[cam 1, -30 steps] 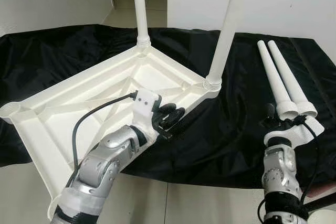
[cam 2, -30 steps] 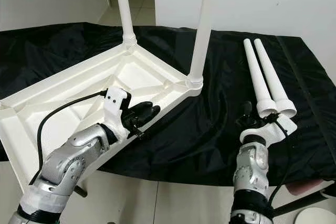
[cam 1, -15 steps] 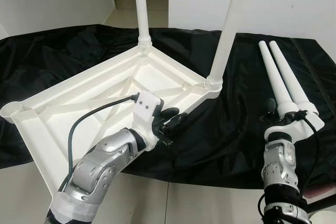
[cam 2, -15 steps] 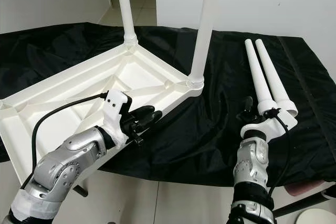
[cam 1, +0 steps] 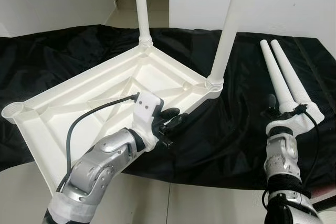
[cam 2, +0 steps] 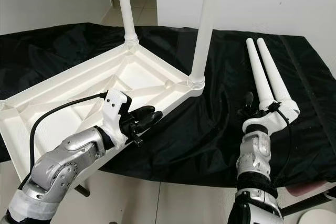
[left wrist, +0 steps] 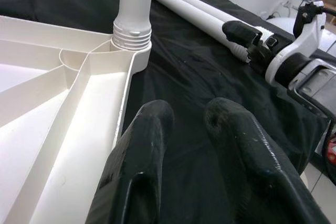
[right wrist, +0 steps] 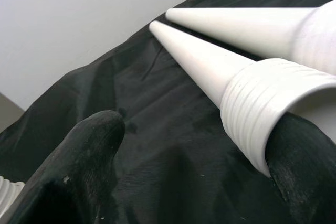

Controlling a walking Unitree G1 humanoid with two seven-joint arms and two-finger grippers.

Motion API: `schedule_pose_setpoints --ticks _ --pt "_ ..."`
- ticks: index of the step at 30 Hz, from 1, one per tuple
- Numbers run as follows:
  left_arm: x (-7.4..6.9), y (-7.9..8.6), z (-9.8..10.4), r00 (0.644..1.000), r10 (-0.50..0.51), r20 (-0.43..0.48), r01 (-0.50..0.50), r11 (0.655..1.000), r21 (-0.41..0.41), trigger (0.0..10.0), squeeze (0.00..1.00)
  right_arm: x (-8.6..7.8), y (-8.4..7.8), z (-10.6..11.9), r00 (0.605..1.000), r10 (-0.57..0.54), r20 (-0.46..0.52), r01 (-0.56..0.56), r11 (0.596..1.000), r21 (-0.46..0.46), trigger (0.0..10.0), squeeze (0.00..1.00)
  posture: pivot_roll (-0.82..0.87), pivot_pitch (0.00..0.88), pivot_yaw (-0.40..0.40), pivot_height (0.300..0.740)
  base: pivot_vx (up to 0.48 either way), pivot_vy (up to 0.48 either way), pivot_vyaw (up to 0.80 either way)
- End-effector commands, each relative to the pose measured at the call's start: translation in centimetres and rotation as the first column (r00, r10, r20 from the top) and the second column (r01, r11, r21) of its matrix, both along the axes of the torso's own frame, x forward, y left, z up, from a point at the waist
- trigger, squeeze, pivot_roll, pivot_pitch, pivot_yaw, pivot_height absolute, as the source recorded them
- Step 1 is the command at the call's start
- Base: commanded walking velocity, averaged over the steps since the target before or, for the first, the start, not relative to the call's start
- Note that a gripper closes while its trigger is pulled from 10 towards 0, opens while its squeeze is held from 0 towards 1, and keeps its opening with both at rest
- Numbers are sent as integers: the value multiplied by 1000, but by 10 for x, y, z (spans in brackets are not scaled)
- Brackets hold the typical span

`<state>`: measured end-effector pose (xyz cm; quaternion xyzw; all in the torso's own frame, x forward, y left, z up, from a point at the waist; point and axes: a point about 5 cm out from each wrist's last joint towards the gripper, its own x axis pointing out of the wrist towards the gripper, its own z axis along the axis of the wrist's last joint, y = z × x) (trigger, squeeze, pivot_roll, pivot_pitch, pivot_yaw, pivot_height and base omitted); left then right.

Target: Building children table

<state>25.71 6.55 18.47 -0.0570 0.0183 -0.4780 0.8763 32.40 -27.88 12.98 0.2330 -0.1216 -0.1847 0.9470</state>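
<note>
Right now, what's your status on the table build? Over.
Left gripper open, empty, at upturned white plastic tabletop edge. Right gripper open at nearer loose white leg's end. Two legs fitted, two loose on black cloth.

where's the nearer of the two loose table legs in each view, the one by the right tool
Left eye view: nearer loose leg lies on the black cloth at right, threaded end toward the right tool.
Right eye view: same place, at right.
Left wrist view: far side, running to the right tool.
Right wrist view: centre, threaded end at the tool's right-hand finger.
Shared landmark: the second loose leg alongside it.
</note>
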Motion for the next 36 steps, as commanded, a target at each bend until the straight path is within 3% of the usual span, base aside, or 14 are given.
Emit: schedule_pose_setpoints --ticks 1,2,3,4,5,6,7,8,26,27,28,29,31,36 --pt "-6 -2 5 994 -111 16 111 994 0 10000 0 2 0 -3 1000 17 -9 -17 1000 3 10000 0 -20 62 61 740 0 0 0" --pt "-6 -3 5 994 -112 16 112 994 0 10000 0 3 0 -3 1000 27 -12 -27 1000 0 10000 0 -20 62 61 740 0 0 0" --pt "-7 -3 6 993 -115 16 115 993 1 10000 0 5 -1 -4 999 36 -18 -36 999 2 7686 0 -20 67 67 740 0 0 0" --pt "-7 -3 6 993 -115 16 115 993 1 10000 0 5 -1 -4 999 36 -18 -36 999 2 7686 0 -20 67 67 740 0 0 0" --pt "-7 -3 7 993 -118 15 118 993 3 10000 0 6 -1 -4 999 44 -23 -43 999 2 6000 0 -20 67 67 740 0 0 0" --pt "-8 -3 7 993 -119 15 119 993 5 10000 0 7 -3 -5 998 46 -36 -46 999 2 2392 0 -20 67 67 740 0 0 0" --pt "-8 -3 7 993 -119 15 119 993 5 10000 0 7 -3 -5 998 46 -36 -46 999 2 2392 0 -20 67 67 740 0 0 0" --pt "-8 -3 7 993 -120 15 120 993 6 10000 0 8 -4 -4 998 55 -37 -55 998 8 0 0 -18 74 72 740 0 0 0" --pt "-9 -3 10 993 -114 13 114 993 6 10000 0 10 -7 -3 997 81 -19 -81 997 -5 0 0 -12 91 73 740 0 0 0" --pt "-8 -2 11 994 -106 9 106 994 2 10000 0 8 1 1 993 114 -17 -115 983 -143 9608 0 -15 99 67 740 0 0 0" --pt "-8 -2 11 995 -100 4 100 995 -1 10000 0 7 8 3 990 143 -13 -142 960 -241 9608 0 -15 99 67 740 0 0 0" --pt "-8 -2 11 995 -100 4 100 995 -1 10000 0 7 8 3 990 143 -13 -142 960 -241 9608 0 -15 99 67 740 0 0 0" --pt "-8 -2 10 996 -94 0 94 996 -1 10000 0 4 17 12 986 165 26 -145 920 -364 10000 0 -15 99 65 740 0 0 0" --pt "-9 -5 10 996 -94 -2 94 996 -7 10000 0 -1 17 25 988 135 77 -86 886 -456 10000 0 -26 110 57 740 0 0 0"
